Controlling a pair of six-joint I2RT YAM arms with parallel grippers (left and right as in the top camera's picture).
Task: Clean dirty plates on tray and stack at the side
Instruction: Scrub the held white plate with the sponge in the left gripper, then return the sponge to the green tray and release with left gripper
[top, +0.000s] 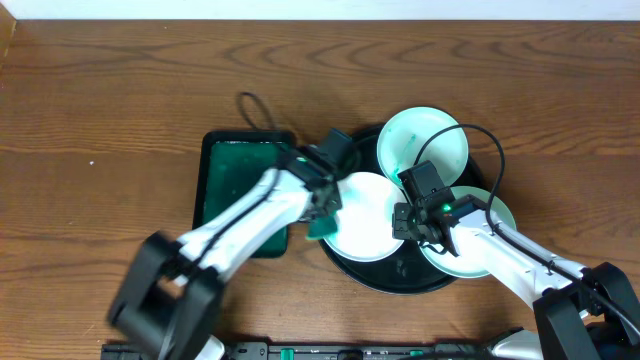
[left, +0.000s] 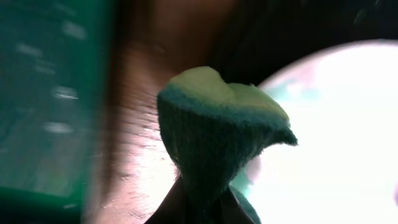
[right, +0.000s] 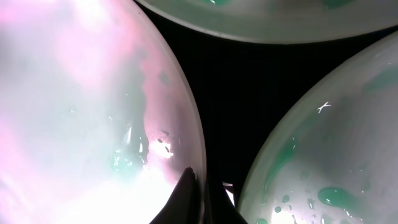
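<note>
Three white plates lie on the round black tray. The middle plate is nearest the left arm; a back plate and a right plate carry teal smears. My left gripper is shut on a teal sponge at the middle plate's left edge. My right gripper is shut on the right rim of the middle plate, one finger on each side of the rim. The right plate shows green droplets, and the back plate shows at the top.
A rectangular dark green tray with teal liquid lies left of the round tray, also at the left of the left wrist view. A black cable loops behind it. Wooden table all around.
</note>
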